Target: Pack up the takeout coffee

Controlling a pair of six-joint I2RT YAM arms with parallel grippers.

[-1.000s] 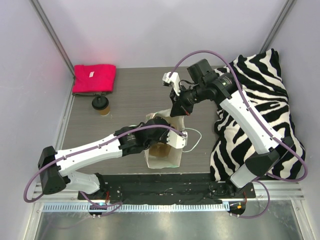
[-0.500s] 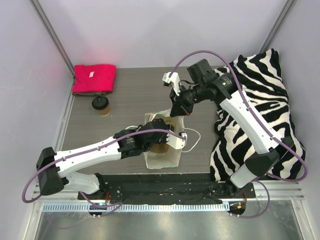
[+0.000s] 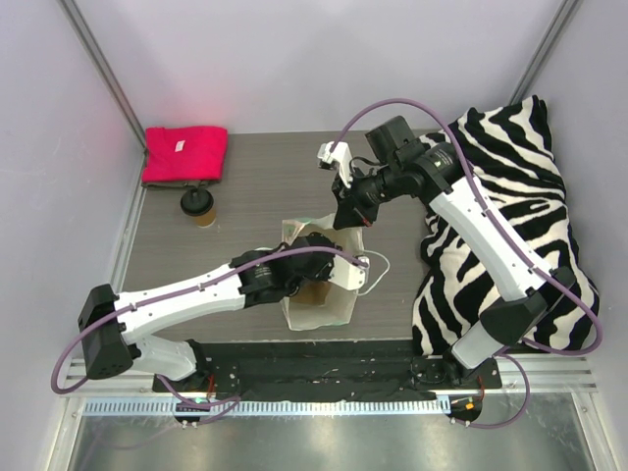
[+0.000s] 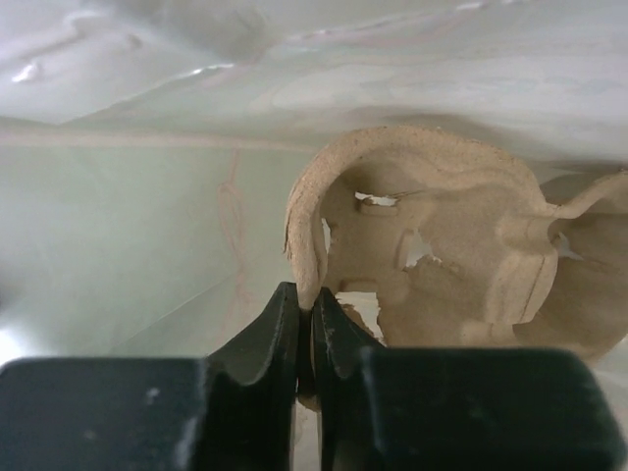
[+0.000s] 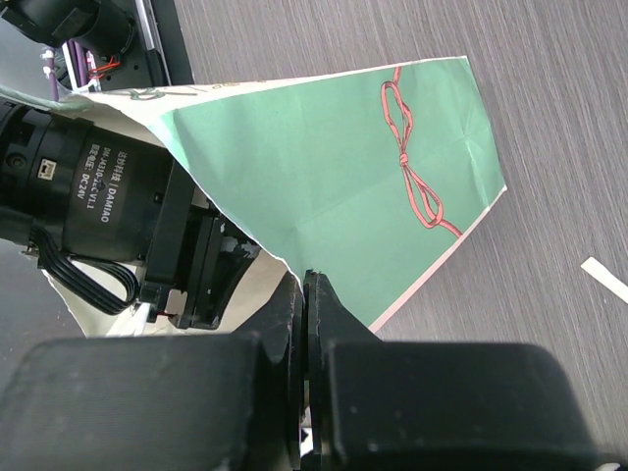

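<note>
The takeout coffee (image 3: 199, 206), a small tan cup with a black lid, stands upright on the table at the back left, away from both grippers. The white-and-green paper bag (image 3: 319, 312) stands in the middle, its green side (image 5: 334, 157) showing in the right wrist view. My left gripper (image 4: 305, 309) is inside the bag, pinching the rim of the beige pulp cup carrier tray (image 4: 442, 245). My right gripper (image 5: 302, 289) is shut on the bag's top edge, holding its mouth apart, and appears at the bag's far rim (image 3: 345, 218) from above.
A red folded towel (image 3: 184, 154) lies in the back left corner behind the cup. A zebra-striped pillow (image 3: 510, 216) fills the right side. The bag's white handle loop (image 3: 378, 275) lies beside the bag, and a white paper strip (image 5: 603, 278) lies on the table.
My left wrist has shifted slightly to the right inside the bag with the tray. The right arm and the cup have not moved.
</note>
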